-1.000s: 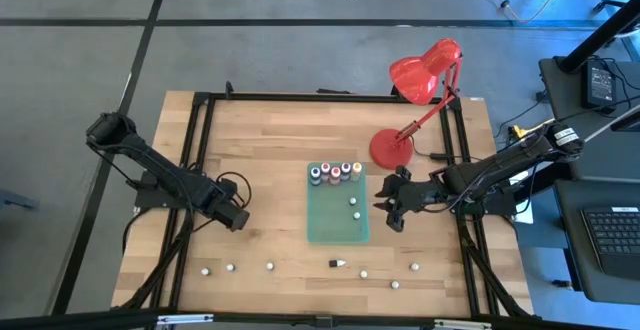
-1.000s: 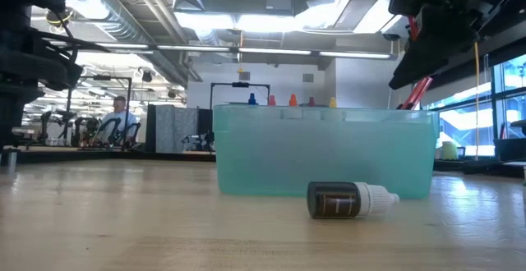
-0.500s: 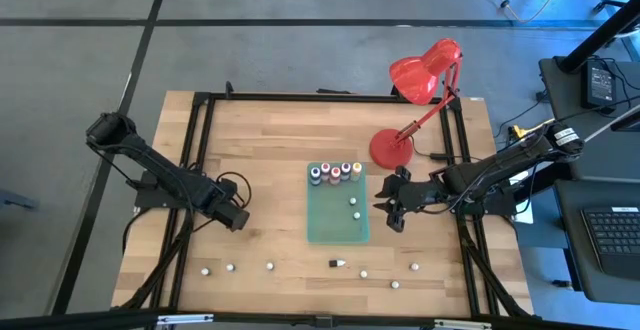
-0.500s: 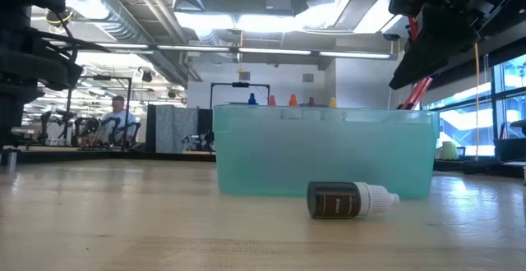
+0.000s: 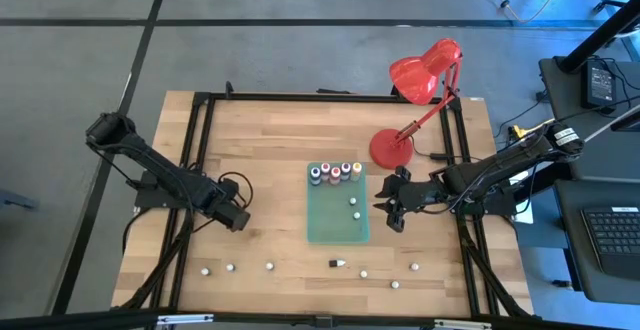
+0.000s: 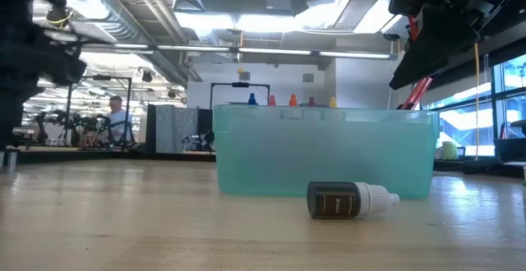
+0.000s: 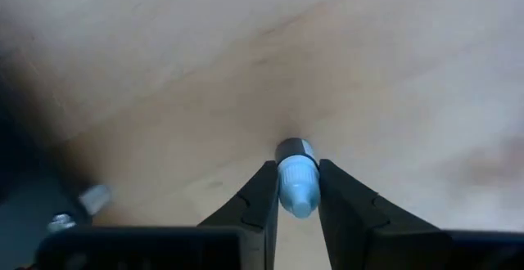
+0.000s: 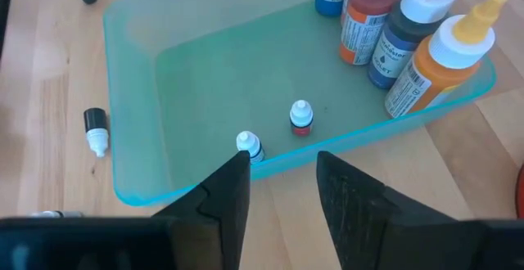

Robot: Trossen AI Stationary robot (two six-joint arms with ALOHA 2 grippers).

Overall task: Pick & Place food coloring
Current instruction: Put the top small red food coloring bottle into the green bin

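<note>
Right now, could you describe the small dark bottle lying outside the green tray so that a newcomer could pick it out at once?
Start at the green tray in the middle of the table. Just beyond its near edge, on bare wood, lies the dark bottle. Unlike the scattered small pale-topped bottles along that strip, it has a dark body and lies on its side, its white cap pointing toward the right arm's side.

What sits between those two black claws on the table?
In the high view, a translucent green plastic tray holding small food coloring bottles lies between the left end effector and right end effector.
</note>
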